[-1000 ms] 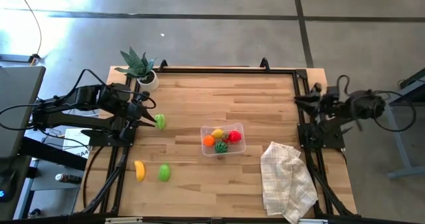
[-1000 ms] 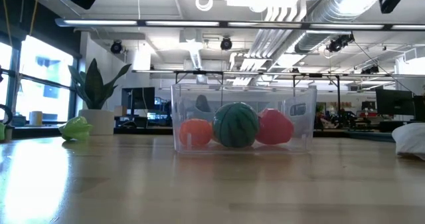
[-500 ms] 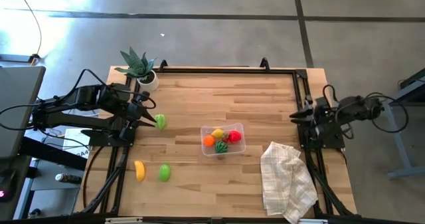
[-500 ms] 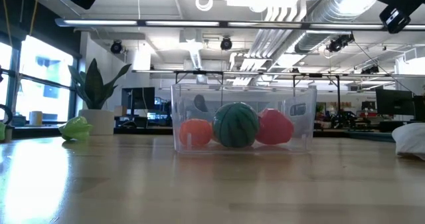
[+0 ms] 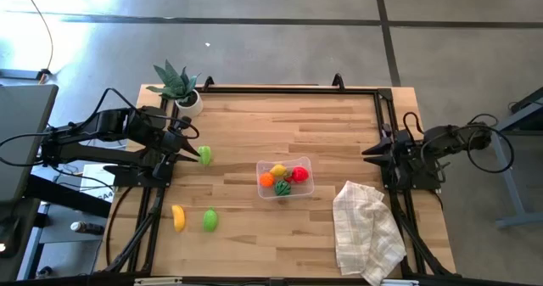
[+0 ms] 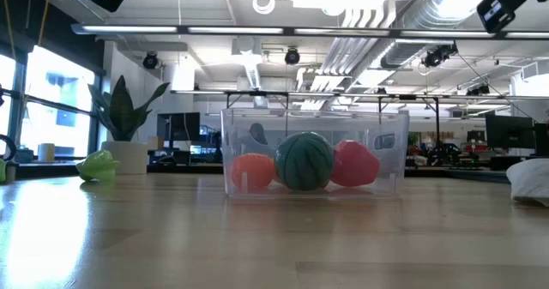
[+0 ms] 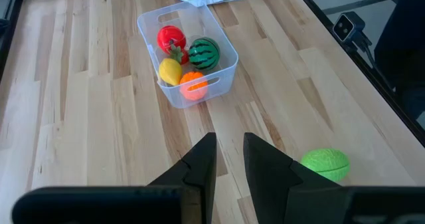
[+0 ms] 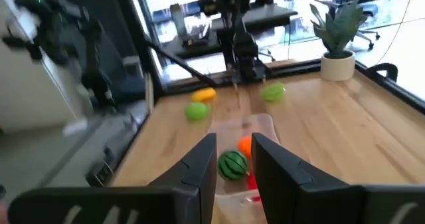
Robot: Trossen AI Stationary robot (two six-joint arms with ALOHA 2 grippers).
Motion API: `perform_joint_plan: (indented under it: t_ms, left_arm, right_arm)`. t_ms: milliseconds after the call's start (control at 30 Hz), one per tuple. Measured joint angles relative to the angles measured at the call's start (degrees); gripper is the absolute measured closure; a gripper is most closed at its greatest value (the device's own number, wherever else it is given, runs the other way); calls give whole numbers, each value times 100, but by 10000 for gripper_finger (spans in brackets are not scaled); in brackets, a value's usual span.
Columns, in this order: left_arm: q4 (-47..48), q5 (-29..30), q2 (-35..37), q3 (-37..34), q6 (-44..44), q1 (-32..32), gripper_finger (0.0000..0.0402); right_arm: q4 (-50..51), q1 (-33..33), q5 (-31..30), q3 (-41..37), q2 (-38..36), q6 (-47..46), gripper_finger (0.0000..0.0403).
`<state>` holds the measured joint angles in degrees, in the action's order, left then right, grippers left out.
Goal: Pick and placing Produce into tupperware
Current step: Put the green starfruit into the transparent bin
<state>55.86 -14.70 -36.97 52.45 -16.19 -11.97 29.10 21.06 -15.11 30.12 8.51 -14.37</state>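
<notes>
The clear tupperware (image 5: 309,169) stands mid-table and holds a lemon (image 7: 170,70), an orange (image 6: 251,171), a striped watermelon (image 6: 304,160) and a red pepper (image 6: 353,164). One green piece (image 5: 204,155) lies on the wood just right of my left gripper (image 5: 192,153), whose fingers (image 7: 229,147) show only a narrow slit and touch nothing. A banana (image 5: 178,217) and a second green piece (image 5: 209,221) lie near the table's near-left corner. My right gripper (image 5: 368,154) hovers over the table's right edge, part open, pointing at the tupperware (image 8: 262,123).
A white checked cloth (image 5: 366,231) lies crumpled at the near right corner, below the right arm. A spiky potted plant (image 5: 176,84) stands at the far left corner. Bare wood stretches between the tupperware and both arms. A black frame (image 5: 288,89) borders the table.
My right arm has swung toward the near edge and inward, and its gripper has turned to face the tupperware. The left arm and all produce have stayed still.
</notes>
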Motion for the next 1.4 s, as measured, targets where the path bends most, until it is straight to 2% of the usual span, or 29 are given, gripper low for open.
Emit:
perform_joint_plan:
  t_ms: [100, 300, 467, 633, 1400]
  left_arm:
    - [0, 0, 0, 0, -2, 0, 334]
    - [0, 1, -1, 0, 0, 1, 334]
    - [0, 2, -2, 0, 1, -2, 334]
    - [0, 0, -2, 0, 1, 1, 334]
    - [0, 0, -2, 0, 0, -1, 334]
  right_arm:
    - [160, -7, 14, 185, 381, 254, 318]
    - [1102, -96, -209, 740, 1126, 399, 318]
    - [1180, -181, -392, 917, 1440, 718, 318]
    - [1229, -243, -401, 919, 1507, 975, 318]
    - [1235, -243, -401, 919, 1507, 975, 318]
